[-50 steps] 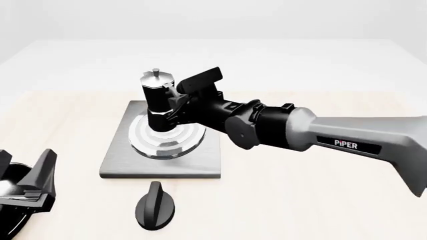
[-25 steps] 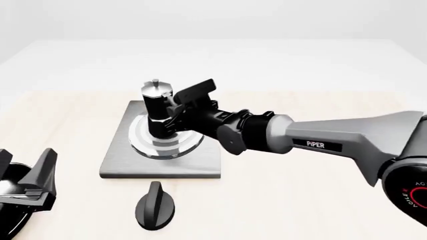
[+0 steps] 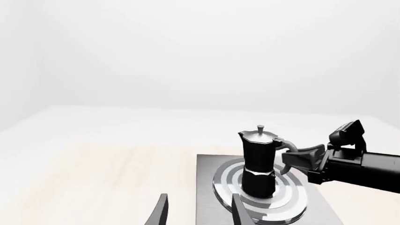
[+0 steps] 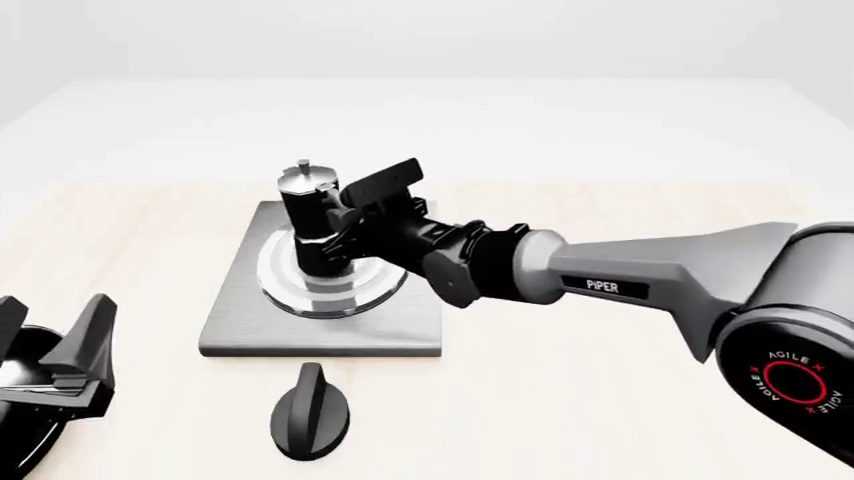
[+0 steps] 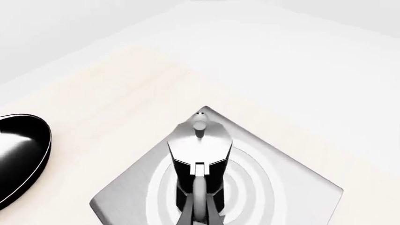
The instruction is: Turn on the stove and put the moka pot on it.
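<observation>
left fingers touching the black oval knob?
No. In the front view the left gripper sits open beside the black oval ridged knob, with bare table between them.

The right end effector (image 4: 350, 222) has lowered the moka pot (image 4: 315, 226) onto the burner.

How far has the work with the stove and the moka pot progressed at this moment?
Looks done: the black and silver faceted moka pot stands upright on the ringed burner of the flat grey square stove. In hand: the right gripper is at the pot's side handle; whether it grips cannot be told. Left: the black oval ridged knob lies untouched, with the left gripper open beside it.
</observation>
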`<state>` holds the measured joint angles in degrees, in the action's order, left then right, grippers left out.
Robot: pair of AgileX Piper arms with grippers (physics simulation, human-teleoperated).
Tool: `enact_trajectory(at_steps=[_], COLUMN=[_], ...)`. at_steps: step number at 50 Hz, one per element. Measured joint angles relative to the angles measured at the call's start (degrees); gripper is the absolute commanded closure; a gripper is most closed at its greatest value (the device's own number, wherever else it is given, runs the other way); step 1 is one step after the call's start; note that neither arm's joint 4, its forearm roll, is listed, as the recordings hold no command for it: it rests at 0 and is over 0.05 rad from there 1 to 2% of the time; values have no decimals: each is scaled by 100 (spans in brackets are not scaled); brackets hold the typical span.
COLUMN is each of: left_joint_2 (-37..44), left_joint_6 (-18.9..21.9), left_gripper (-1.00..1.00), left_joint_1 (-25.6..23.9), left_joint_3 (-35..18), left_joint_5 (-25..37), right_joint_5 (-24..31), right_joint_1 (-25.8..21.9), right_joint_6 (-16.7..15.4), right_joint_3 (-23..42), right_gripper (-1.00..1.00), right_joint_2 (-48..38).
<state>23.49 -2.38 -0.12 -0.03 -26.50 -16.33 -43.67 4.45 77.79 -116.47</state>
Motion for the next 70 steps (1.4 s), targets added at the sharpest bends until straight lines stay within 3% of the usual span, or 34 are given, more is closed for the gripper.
enact_trajectory(at_steps=[1,12,25,42,63,70], left_joint_2=[1,-33,-148,-519,-1253,-1317], left_joint_6=[1,3,0,41,99,88], left_gripper=[-100,-100,-100,-100,-100,-100], left_joint_1=[0,0,-17,-45,-54,-45], left_joint_3=[0,0,0,0,0,0], left_joint_5=[-1,22,114,409,1011,1062], right_joint_5=[-6,105,879,1506,1729,1620], right_joint_1=[2,41,259,236,328,358], right_joint_6=[1,-47,-346,-248,-113,-245], right_joint_3=[4,-219,-303,-1320,-2733,-3226], right_gripper=[-100,-100,-100,-100,-100,-100], right_joint_2=[-4,-16,440,2096,3995,4703])
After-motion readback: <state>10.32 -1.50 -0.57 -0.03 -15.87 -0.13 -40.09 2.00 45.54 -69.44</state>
